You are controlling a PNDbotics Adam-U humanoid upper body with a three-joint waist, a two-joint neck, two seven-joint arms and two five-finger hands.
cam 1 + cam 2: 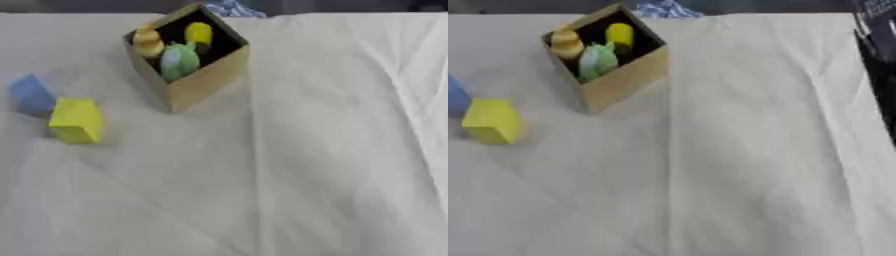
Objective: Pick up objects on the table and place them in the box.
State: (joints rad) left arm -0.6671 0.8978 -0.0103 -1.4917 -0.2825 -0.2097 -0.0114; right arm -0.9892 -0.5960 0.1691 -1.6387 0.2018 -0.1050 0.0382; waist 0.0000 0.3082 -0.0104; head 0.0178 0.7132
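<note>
One open tan box (206, 80) stands toward the far left of a white-covered table (332, 150), holding three things: one ringed yellow-orange piece (147, 42), one yellow piece (199, 33) and one green piece (179, 61). Two blocks lie outside on the table, well left of the box, one yellow block (76, 121) touching one blue block (32, 95). Neither robot hand appears, so whether they are open or closed cannot be told.
</note>
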